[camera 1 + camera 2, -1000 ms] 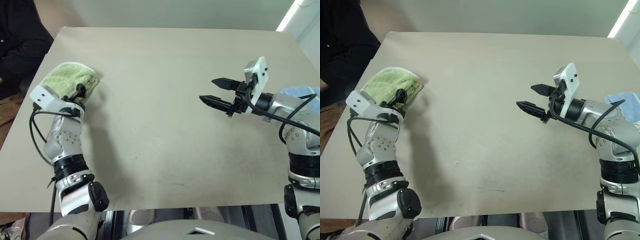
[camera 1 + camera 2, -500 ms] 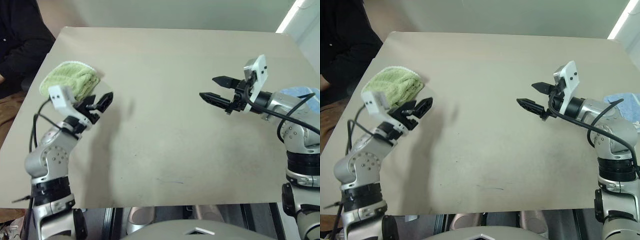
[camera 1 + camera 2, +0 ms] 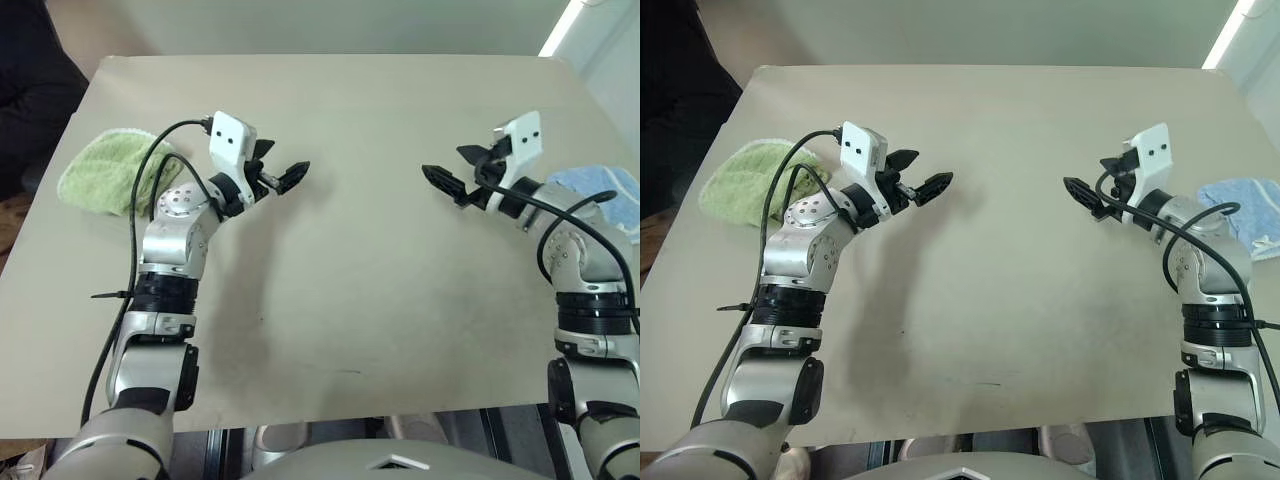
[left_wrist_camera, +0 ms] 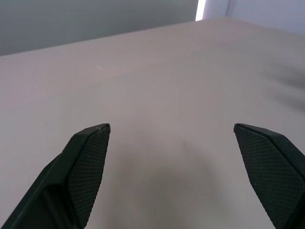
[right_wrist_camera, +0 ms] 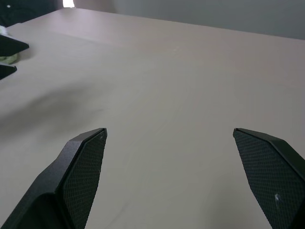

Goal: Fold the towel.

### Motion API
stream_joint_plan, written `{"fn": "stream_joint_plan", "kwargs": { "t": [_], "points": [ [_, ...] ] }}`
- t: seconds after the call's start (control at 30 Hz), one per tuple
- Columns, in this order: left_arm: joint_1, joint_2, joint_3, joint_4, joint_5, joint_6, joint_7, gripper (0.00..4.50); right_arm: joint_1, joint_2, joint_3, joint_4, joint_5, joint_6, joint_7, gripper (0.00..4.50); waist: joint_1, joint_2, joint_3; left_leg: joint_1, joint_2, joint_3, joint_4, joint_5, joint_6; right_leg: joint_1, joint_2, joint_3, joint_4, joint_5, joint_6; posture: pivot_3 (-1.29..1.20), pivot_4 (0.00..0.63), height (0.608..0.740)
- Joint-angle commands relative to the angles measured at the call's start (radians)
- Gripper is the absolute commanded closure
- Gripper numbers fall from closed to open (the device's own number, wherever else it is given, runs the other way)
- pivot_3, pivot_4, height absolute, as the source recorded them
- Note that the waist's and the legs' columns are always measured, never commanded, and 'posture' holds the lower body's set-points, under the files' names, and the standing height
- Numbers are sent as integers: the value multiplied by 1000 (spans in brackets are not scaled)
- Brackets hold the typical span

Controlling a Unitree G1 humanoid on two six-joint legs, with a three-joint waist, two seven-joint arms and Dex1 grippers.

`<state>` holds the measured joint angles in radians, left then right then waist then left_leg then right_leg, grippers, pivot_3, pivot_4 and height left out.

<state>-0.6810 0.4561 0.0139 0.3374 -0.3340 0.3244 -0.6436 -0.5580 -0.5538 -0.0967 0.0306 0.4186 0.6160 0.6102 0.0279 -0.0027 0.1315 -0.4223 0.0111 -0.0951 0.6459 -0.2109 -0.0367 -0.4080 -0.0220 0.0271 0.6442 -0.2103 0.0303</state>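
Beige desk [image 3: 330, 300], matte and smooth, bare in the middle. Left claw [image 3: 276, 170] and right claw [image 3: 452, 172] hover above it, both spread wide, grasping nothing. Green terry towel [image 3: 100, 175] lies bunched near the desk's left edge, apparently already folded. Blue cloth [image 3: 600, 190] lies at the right edge.
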Motion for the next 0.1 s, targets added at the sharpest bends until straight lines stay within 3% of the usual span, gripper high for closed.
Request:
{"fn": "stream_joint_plan", "kwargs": {
  "t": [0.03, 0.1],
  "points": [
    [7, 13, 29, -26, 4, -12, -19, 28, 34, -13, -39, -77, 19, -2, 6, 0, 0, 0, 0, -2, 1, 1, 0, -1, 0, -2, 0, 0, 0, -1, 0, 0, 150, 740],
    [28, 14, 40, -45, 1, 2, -19, 28, 66, -21, -57, -119, 41, 14, 13, 0, 1, 0, 0, -7, 2, 2, 0, -2, -1, -8, 1, 0, 0, -2, -1, 0, 150, 740]
  ]
}}
